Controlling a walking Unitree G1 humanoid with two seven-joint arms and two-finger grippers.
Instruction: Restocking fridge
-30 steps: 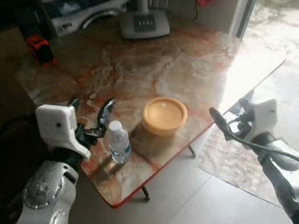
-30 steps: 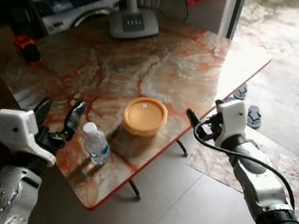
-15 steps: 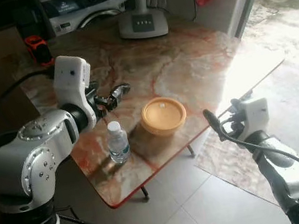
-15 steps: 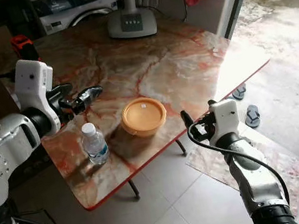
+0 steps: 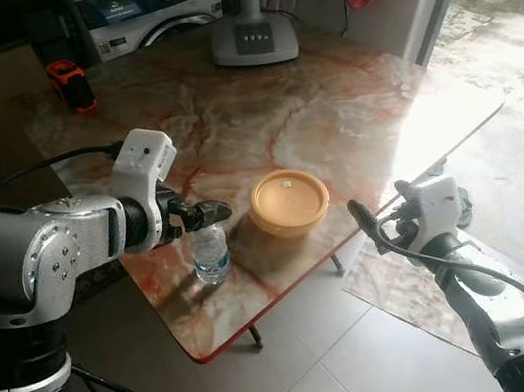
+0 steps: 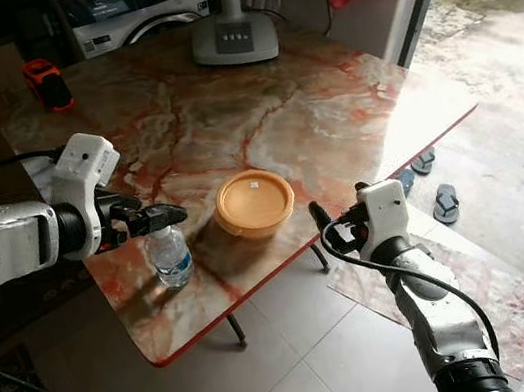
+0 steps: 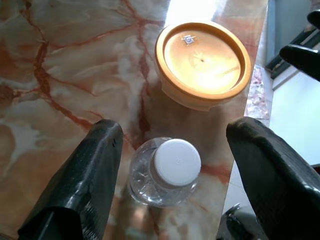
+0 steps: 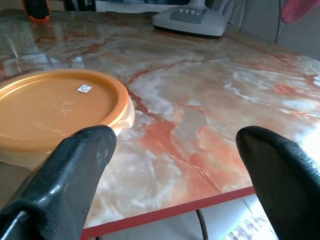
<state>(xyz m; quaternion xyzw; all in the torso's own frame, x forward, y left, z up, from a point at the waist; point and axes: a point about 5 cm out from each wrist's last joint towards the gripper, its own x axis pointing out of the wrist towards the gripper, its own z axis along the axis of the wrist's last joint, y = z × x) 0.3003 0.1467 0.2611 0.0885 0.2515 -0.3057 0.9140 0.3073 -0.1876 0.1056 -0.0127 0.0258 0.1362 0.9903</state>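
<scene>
Since half a second ago the left gripper (image 7: 170,150) has been brought down from above the marble table (image 5: 307,107) to the top of the water bottle (image 5: 210,253), so that its wide-spread fingers (image 7: 85,185) now straddle the white cap without touching it; nothing is held yet. The bottle is stood upright near the table's near left edge, just beside the orange lidded container (image 5: 288,201), and the approach from above seems chosen so that the bottle's neck can be closed on without the container being brushed. The right gripper (image 8: 175,165) is held off the table's near edge, low and level with the tabletop, its fingers also spread wide and empty, pointed across the bare marble, with the container off to the left; it appears to be kept ready for that item. Little room is left between bottle and container on one side, while bare marble lies open on the bottle's other side and behind it. The table's red-trimmed edge is close to the bottle, so a sideways nudge could send it toward the tiled floor (image 5: 325,378). Farther back, well apart from the work, a fan base (image 5: 253,40) and a small orange-and-black object (image 5: 69,84) are set near the far edge. The fridge cannot be made out, so the restocking is judged to be at its first pick-up.
</scene>
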